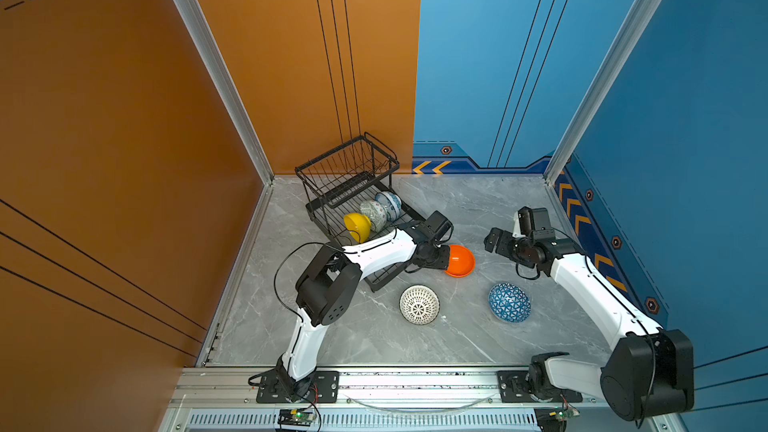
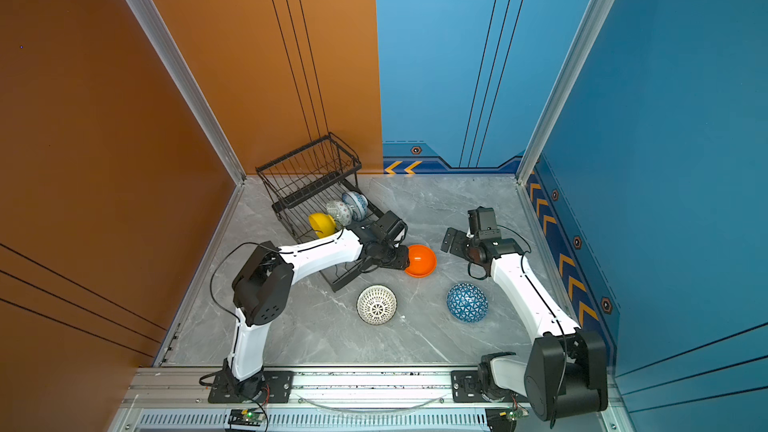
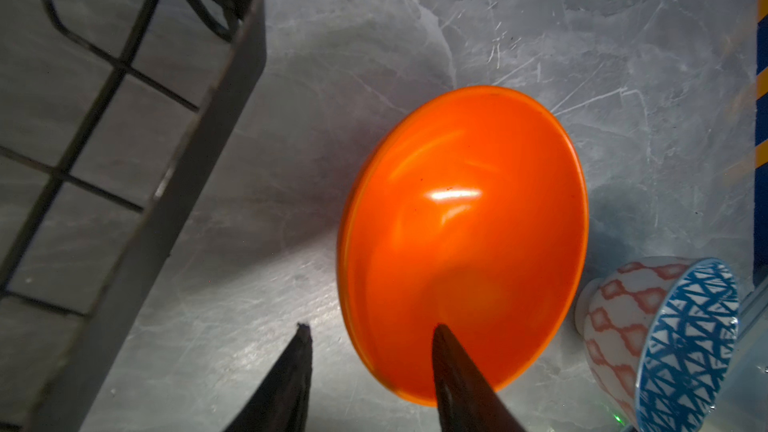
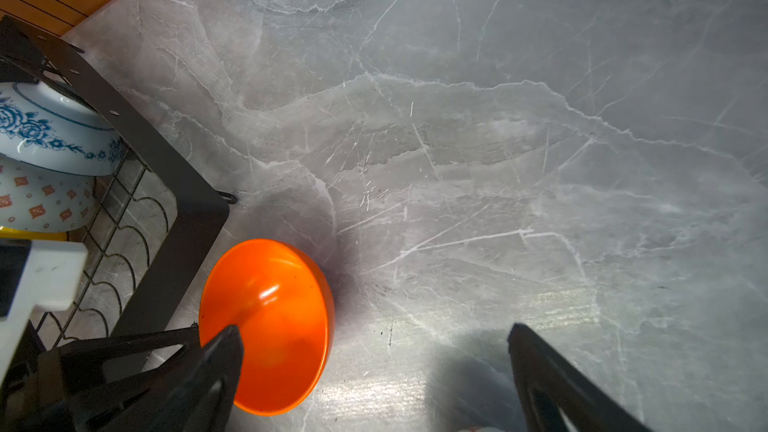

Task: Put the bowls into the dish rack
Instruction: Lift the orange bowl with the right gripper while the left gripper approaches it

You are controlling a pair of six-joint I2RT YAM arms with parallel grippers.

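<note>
We see 3 bowls on edge in the dish rack (image 1: 332, 151) tray, far L: yellow bowl (image 1: 357, 224) nearest, green-patterned bowl (image 1: 372, 214) mid, floral bowl (image 1: 390, 203) farthest. Orange bowl (image 1: 461, 261) is tipped on the tabletop (image 1: 457, 209) just R of the rack. L fingers (image 3: 453, 376) are half-closed astride its rim; we can't tell if they're clamped. R fingers (image 4: 536, 363) are wide open, empty. Lattice bowl (image 1: 419, 304) & triangle bowl (image 1: 510, 302) stand upright, near side.

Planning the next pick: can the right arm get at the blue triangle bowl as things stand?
Probably yes. The blue triangle bowl sits alone on bare table near the right arm, and the right gripper is open and empty. It must fold back toward its own base, which looks tight.
</note>
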